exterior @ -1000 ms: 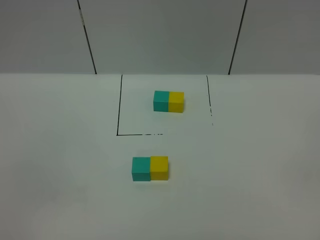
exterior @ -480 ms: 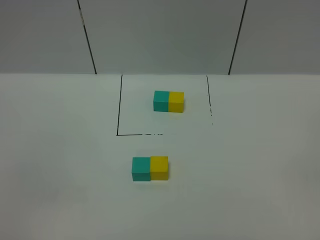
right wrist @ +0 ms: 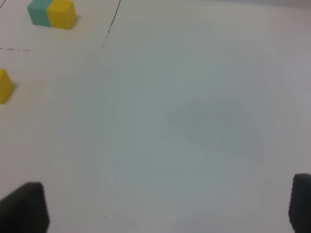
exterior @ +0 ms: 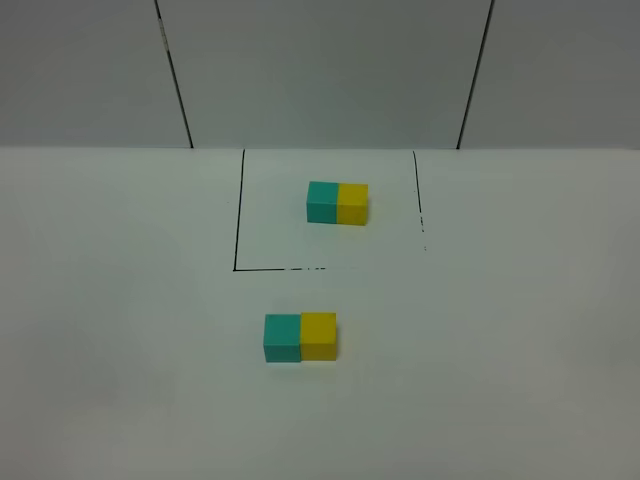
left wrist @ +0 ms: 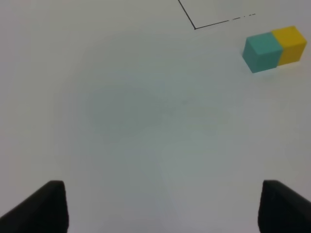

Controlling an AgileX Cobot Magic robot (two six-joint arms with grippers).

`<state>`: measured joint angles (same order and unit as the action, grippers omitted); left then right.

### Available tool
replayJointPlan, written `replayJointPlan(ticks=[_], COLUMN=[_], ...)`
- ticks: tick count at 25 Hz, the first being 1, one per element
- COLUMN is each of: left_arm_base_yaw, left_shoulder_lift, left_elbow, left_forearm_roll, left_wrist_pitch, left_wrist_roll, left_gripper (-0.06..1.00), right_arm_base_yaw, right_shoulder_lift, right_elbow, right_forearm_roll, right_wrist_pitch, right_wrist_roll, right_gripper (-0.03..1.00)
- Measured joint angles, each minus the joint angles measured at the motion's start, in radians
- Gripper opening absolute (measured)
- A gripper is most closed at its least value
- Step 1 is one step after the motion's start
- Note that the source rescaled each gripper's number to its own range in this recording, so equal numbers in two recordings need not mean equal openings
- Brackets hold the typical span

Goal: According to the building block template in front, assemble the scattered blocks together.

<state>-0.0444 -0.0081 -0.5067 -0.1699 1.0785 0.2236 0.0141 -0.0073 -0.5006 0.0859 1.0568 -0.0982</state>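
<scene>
The template, a short teal-and-yellow bar with teal on the left, lies inside the black-lined square at the back; it also shows in the right wrist view. Nearer the front, the teal cube and the yellow cube stand touching side by side, teal on the left. The left wrist view shows this pair, teal and yellow. The right wrist view shows only an edge of the yellow cube. My left gripper and right gripper are open, empty and well apart from the cubes. Neither arm shows in the exterior view.
A black-lined square marks the white table at the back centre. Grey wall panels stand behind the table.
</scene>
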Motion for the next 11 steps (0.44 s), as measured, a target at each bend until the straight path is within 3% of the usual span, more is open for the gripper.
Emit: replayJointPlan(ticks=[11], left_arm_base_yaw=[0.0], left_shoulder_lift=[0.0], left_elbow=[0.0], left_forearm_roll=[0.0], left_wrist_pitch=[0.0], left_wrist_roll=[0.0], left_gripper=[0.99], right_arm_base_yaw=[0.0], right_shoulder_lift=[0.0], right_elbow=[0.0], right_forearm_roll=[-0.05], right_wrist_pitch=[0.0], right_wrist_roll=[0.082], right_gripper=[1.0])
